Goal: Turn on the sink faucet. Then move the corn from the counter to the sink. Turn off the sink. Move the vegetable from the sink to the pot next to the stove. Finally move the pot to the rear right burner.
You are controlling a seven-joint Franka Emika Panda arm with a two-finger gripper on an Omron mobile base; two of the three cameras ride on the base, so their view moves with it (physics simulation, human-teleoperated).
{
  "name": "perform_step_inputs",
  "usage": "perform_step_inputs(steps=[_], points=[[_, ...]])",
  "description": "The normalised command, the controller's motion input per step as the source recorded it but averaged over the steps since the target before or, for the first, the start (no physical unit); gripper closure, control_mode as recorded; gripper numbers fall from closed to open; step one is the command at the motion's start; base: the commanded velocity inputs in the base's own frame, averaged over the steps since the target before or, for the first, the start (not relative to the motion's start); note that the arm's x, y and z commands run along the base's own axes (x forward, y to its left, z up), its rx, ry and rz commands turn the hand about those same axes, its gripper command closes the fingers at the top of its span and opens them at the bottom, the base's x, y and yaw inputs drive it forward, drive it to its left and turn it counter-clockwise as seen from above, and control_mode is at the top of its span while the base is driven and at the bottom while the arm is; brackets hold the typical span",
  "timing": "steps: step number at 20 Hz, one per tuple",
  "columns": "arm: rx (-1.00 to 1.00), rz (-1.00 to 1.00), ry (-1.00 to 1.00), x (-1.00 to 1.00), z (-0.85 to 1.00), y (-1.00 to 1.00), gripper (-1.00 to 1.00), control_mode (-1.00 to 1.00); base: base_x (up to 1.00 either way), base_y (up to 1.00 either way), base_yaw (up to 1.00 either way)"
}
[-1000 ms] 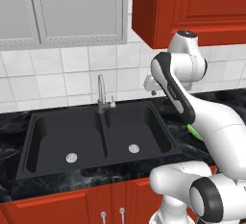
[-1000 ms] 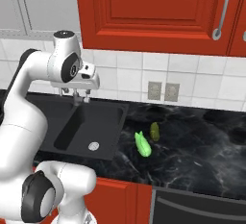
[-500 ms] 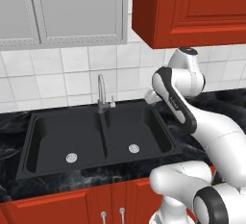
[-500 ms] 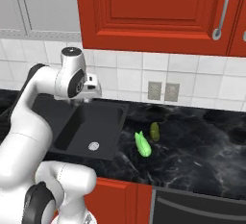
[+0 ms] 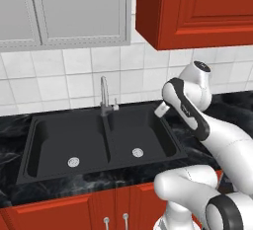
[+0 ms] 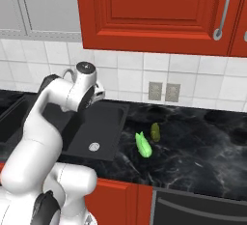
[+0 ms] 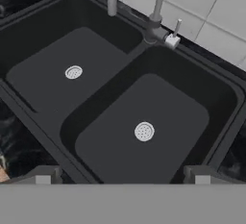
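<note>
The black double sink (image 7: 226,122) lies below my gripper (image 7: 122,177), whose two fingertips (image 7: 43,175) stand wide apart with nothing between them. The steel faucet (image 7: 154,23) rises at the sink's back edge, its small handle (image 7: 173,38) beside the base, and no water is running. In the left base view my hand (image 5: 161,109) hovers over the right basin, to the right of the faucet (image 5: 104,95). A bright green, husk-like piece that I take for the corn (image 6: 143,145) lies on the counter right of the sink (image 6: 103,122). The pot and the burner are out of view.
A darker olive vegetable (image 6: 155,131) lies just behind the corn. Black marble counter (image 6: 202,147) stretches to the right. A tiled wall with outlets (image 6: 164,91) stands behind, with red cabinets (image 6: 154,11) overhead.
The arm has folded lower and the hand has come down and slightly right, over the sink's right basin. The jaws stayed open. The vegetables have not moved.
</note>
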Motion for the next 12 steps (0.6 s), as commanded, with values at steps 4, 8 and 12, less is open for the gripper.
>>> perform_step_inputs(steps=[4,8,12], points=[[0.0,0.11,-0.04,0.06,-0.02,-0.08,-1.0,-1.0,0.0,0.0,0.0],[0.0,0.0,0.0,0.48,-0.11,0.02,-1.0,-1.0,0.0,0.0,0.0],[0.01,0.03,-0.08,0.45,-0.09,0.03,-1.0,-1.0,0.0,0.0,0.0]])
